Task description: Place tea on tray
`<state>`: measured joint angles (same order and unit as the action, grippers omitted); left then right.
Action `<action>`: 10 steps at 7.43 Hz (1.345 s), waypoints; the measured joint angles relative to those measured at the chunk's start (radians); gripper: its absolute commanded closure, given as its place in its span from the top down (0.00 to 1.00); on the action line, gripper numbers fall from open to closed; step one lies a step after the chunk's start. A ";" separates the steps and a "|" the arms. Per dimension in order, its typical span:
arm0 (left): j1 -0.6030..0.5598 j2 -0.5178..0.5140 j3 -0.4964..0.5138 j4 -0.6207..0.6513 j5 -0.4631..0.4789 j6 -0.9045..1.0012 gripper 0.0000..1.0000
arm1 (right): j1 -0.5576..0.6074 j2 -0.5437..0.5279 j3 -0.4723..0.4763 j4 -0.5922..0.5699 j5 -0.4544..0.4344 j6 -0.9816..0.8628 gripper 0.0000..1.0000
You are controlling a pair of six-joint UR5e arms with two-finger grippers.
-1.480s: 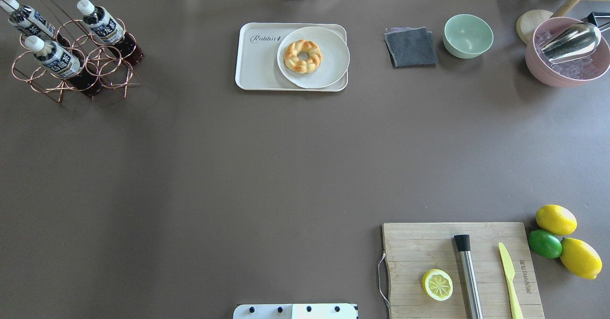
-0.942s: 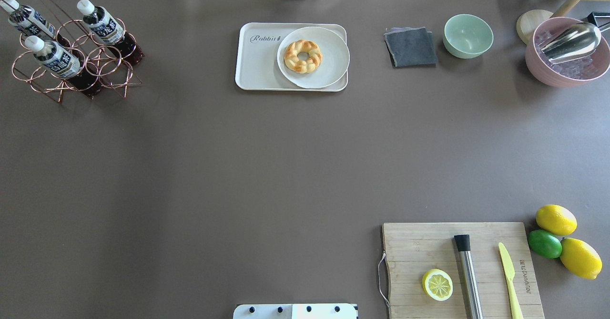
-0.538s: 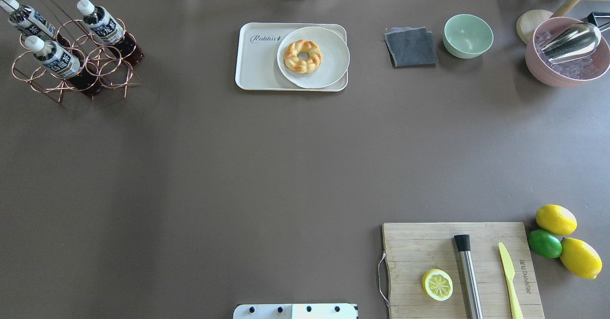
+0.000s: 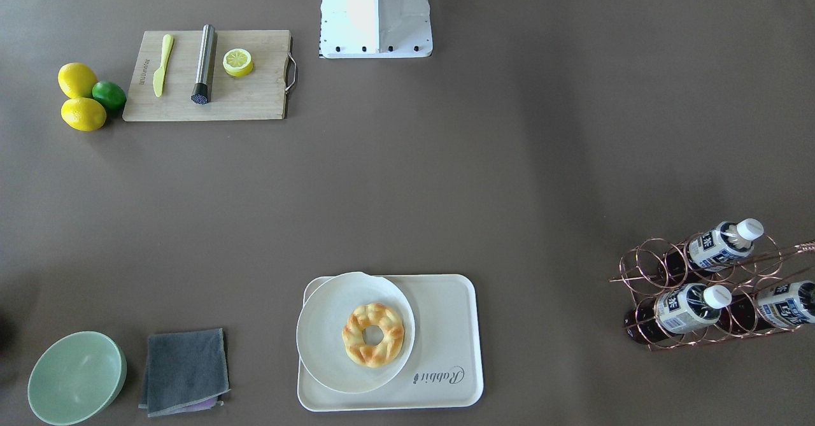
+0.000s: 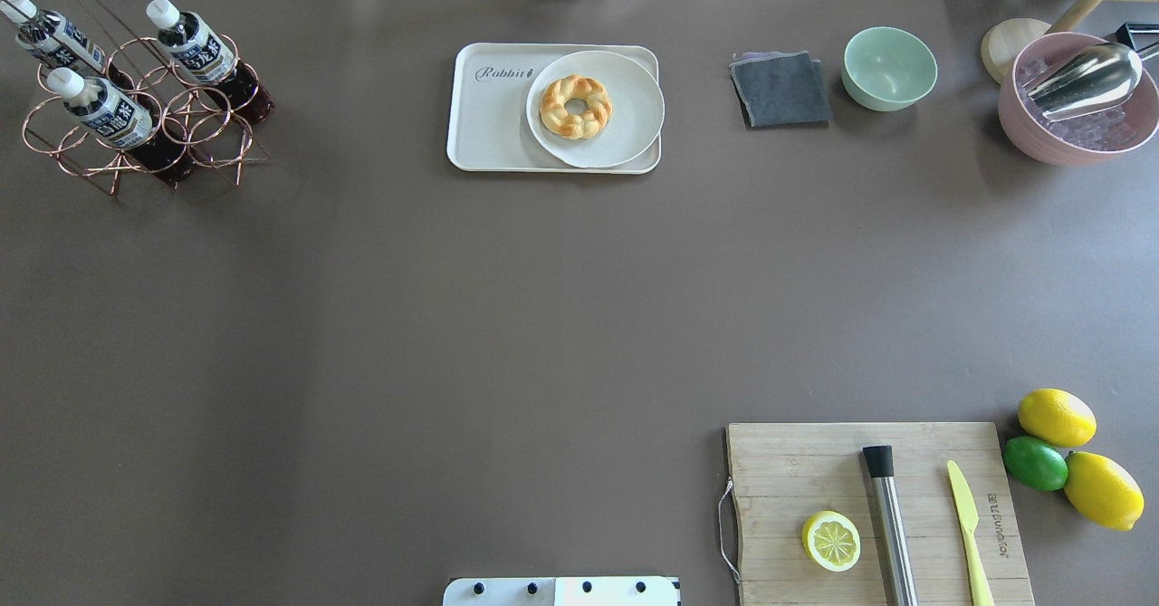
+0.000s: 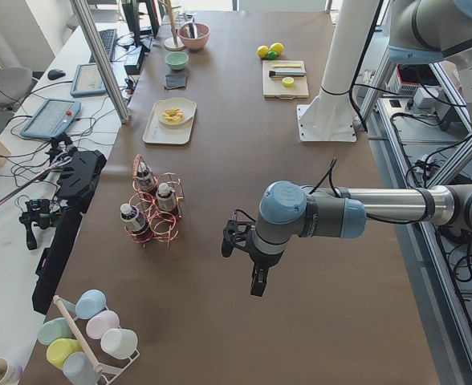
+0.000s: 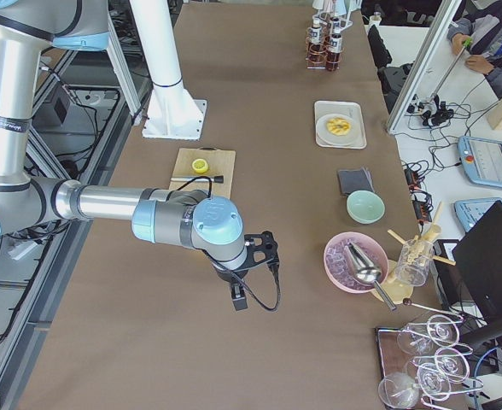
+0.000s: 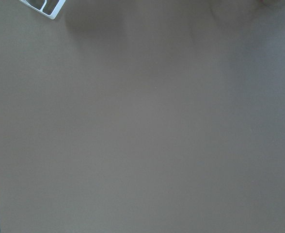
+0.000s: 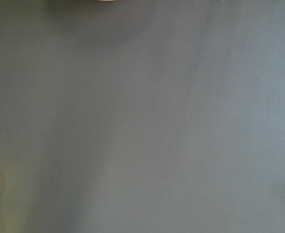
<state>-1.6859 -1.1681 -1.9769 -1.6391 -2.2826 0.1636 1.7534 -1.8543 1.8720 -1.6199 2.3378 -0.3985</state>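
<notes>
Three tea bottles [image 5: 190,42] [image 5: 101,108] [image 5: 50,35] with white caps lean in a copper wire rack [image 5: 208,126] at the far left; they also show in the front-facing view [image 4: 722,242]. The cream tray [image 5: 489,126] with the "Rabbit" logo lies at the far centre, its left part bare. My left gripper [image 6: 256,282] shows only in the exterior left view, above bare table near the rack [image 6: 156,210]. My right gripper [image 7: 238,299] shows only in the exterior right view, above bare table. Both are open.
A round white plate [image 5: 625,126] with a twisted doughnut [image 5: 575,106] fills the tray's right part. A grey cloth [image 5: 780,90], green bowl [image 5: 889,67] and pink ice bowl [image 5: 1041,135] stand far right. A cutting board [image 5: 797,461] and lemons [image 5: 1056,417] sit near right.
</notes>
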 measured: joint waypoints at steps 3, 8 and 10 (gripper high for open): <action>0.002 -0.001 -0.003 -0.003 -0.003 -0.109 0.98 | -0.003 0.000 0.000 -0.001 -0.010 0.004 1.00; 0.006 0.007 -0.007 -0.004 -0.003 -0.089 0.98 | -0.054 0.024 0.004 -0.008 -0.083 0.011 1.00; 0.007 0.009 -0.015 -0.005 -0.004 -0.089 0.98 | -0.074 0.042 0.004 -0.015 -0.094 0.013 1.00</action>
<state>-1.6786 -1.1589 -1.9921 -1.6441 -2.2868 0.0750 1.6793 -1.8119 1.8757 -1.6347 2.2441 -0.3851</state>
